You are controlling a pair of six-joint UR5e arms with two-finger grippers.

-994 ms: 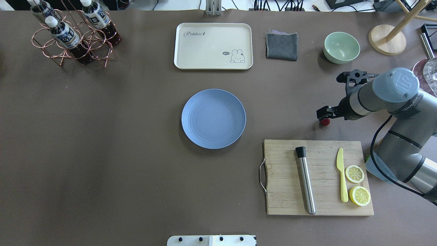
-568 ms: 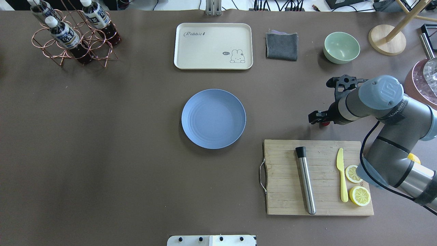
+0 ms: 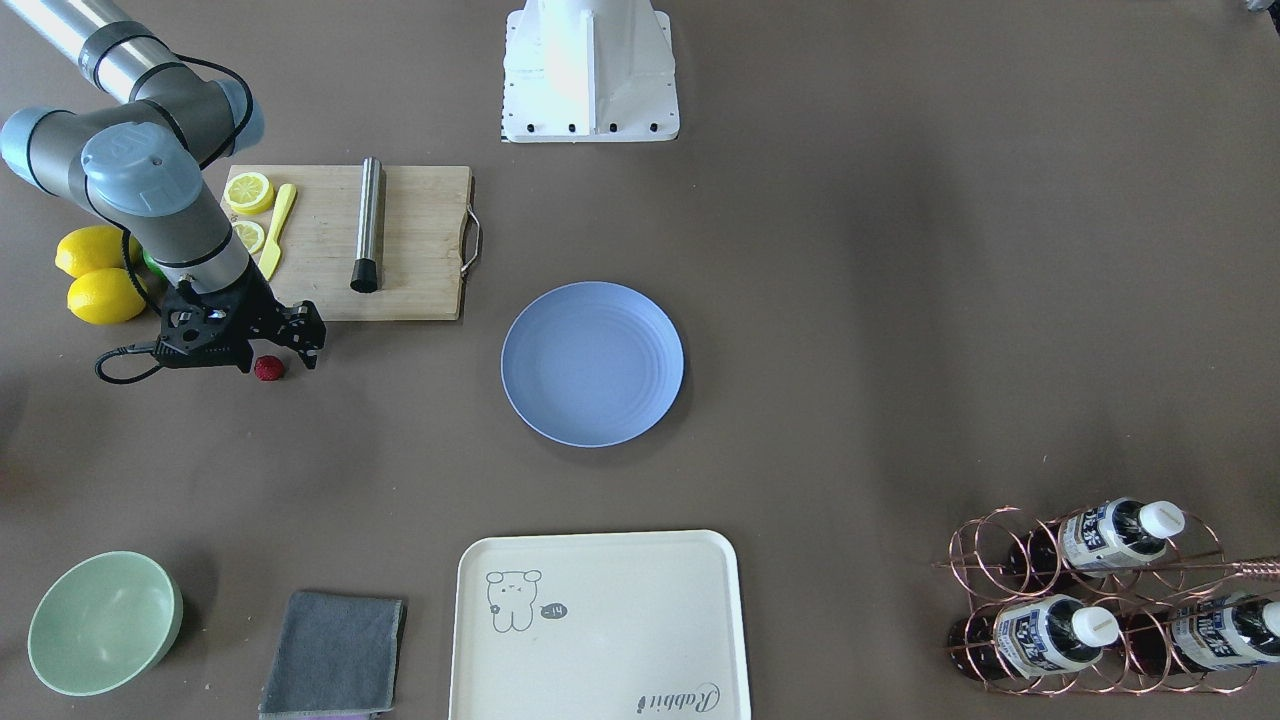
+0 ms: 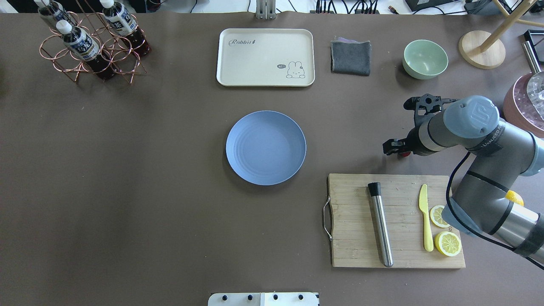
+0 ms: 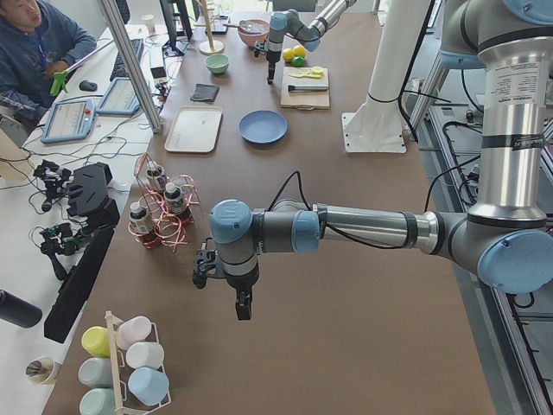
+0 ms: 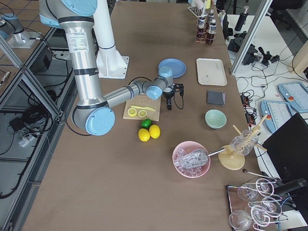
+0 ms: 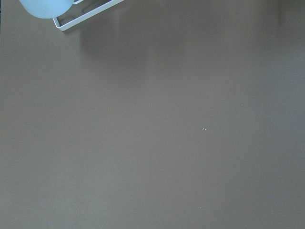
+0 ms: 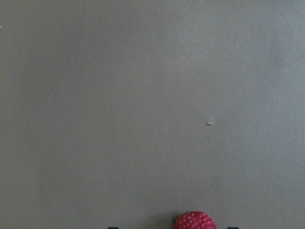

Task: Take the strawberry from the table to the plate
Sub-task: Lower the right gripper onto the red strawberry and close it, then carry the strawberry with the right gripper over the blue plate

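The strawberry [image 3: 268, 368], tiny and dark red, lies on the brown table [image 3: 850, 300] just beyond the cutting board's far edge. My right gripper [image 3: 277, 359] hangs open over it, a black finger on either side, with no visible contact. In the overhead view the berry [image 4: 404, 154] peeks out from under the gripper [image 4: 398, 148]. The right wrist view has the strawberry [image 8: 194, 221] at its bottom edge. The blue plate [image 4: 265, 148] sits bare at mid-table, well to the left. My left gripper [image 5: 242, 307] shows only in the exterior left view, over bare table; whether it is open or shut I cannot tell.
A wooden cutting board [image 4: 361, 238] holds a steel cylinder [image 4: 380, 225], a yellow knife [image 4: 425, 216] and lemon slices [image 4: 447, 243]. Whole lemons [image 3: 100, 280] lie by the right arm. At the far side stand a green bowl [image 4: 425, 58], a grey cloth [image 4: 350, 56], a cream tray [image 4: 265, 57] and a bottle rack [image 4: 91, 42].
My right arm has swung left and slightly nearer, bringing the open gripper over the strawberry, which now shows less from above. The strawberry and plate have not moved.
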